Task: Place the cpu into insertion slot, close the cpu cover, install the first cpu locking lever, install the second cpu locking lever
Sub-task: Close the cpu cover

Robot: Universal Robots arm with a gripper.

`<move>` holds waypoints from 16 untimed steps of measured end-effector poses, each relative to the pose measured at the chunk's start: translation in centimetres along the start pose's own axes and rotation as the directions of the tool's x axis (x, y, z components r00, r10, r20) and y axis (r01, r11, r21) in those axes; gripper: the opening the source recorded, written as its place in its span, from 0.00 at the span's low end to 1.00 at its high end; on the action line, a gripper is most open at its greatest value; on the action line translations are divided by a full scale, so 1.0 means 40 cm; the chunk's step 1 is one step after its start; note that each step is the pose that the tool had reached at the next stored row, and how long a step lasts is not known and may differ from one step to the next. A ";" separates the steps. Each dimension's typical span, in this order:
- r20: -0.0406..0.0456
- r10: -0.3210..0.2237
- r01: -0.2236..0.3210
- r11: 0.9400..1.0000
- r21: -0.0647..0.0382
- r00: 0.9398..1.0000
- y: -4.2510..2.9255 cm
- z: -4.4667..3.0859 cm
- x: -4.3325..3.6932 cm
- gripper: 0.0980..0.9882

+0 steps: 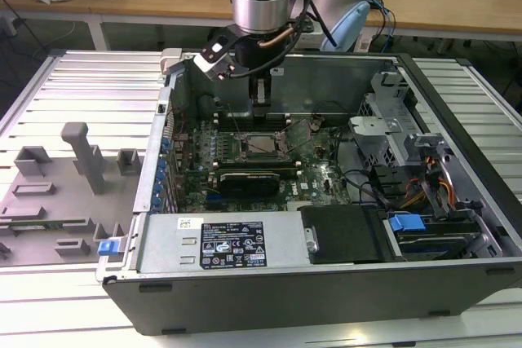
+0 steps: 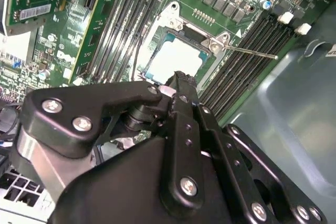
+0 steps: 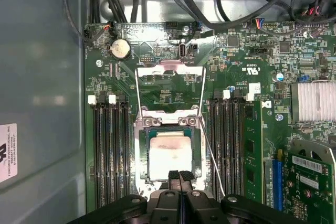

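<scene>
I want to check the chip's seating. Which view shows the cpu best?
The first wrist view: it looks straight down on the cpu, its pale top lying in the insertion slot. The second wrist view shows it aslant, its near edge behind the gripper. The exterior view shows it from afar, below the gripper.

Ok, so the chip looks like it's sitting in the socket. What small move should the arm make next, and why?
Probably move the end effector towards the cpu cover to tip it down. The cpu already lies in the insertion slot, the cover is swung open beyond it, and the shut end effector holds nothing.
</scene>
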State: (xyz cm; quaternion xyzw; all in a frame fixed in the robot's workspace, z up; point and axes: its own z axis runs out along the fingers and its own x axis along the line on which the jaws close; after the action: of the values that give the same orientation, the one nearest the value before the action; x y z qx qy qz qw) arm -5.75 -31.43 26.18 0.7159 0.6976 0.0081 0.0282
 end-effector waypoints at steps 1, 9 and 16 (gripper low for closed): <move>0.000 0.000 0.000 1.000 0.000 1.000 0.001 0.000 0.000 0.01; -0.025 -0.003 0.003 1.000 0.001 1.000 0.041 0.002 0.001 0.01; -0.027 -0.003 0.003 1.000 0.005 1.000 0.111 0.006 0.003 0.01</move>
State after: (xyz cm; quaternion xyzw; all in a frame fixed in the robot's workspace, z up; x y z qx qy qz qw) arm -1.31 -31.43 26.19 0.7147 0.6991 0.0162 0.0170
